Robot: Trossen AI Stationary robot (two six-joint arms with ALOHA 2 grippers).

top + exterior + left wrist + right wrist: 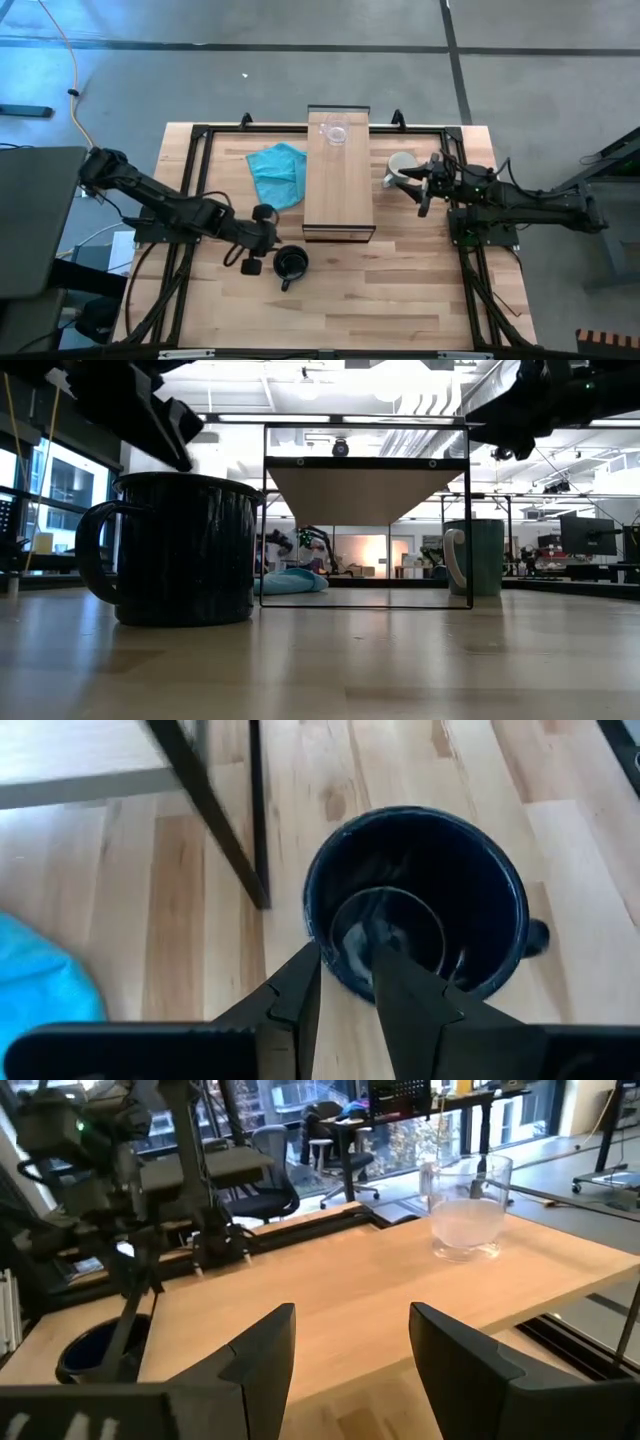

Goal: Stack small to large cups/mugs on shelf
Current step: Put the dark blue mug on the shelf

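The black mug (291,263) stands upright on the table by the shelf's (340,185) near left corner, its handle (285,285) toward the near edge. My left gripper (348,960) slants down over it, narrowly open, one finger over the mug's inside and one outside its rim. On the far end of the shelf stands the clear glass cup (335,132). The white mug (402,167) stands on the table right of the shelf. Beside and above the white mug, at the height of the shelf top (350,1280), my right gripper (352,1325) is held level and half open. My left gripper's fingers (305,980) stand on either side of the black mug's rim (322,945), on the side away from the handle (537,935), coming slanting from above. Whether they touch the rim I cannot tell. The mug stands upright on the table.
A teal cloth (280,172) lies on the table left of the shelf. The shelf's dark frame leg (215,820) stands close to the black mug. A black frame (200,135) runs round the table's edges. Bare wood lies at the near right.
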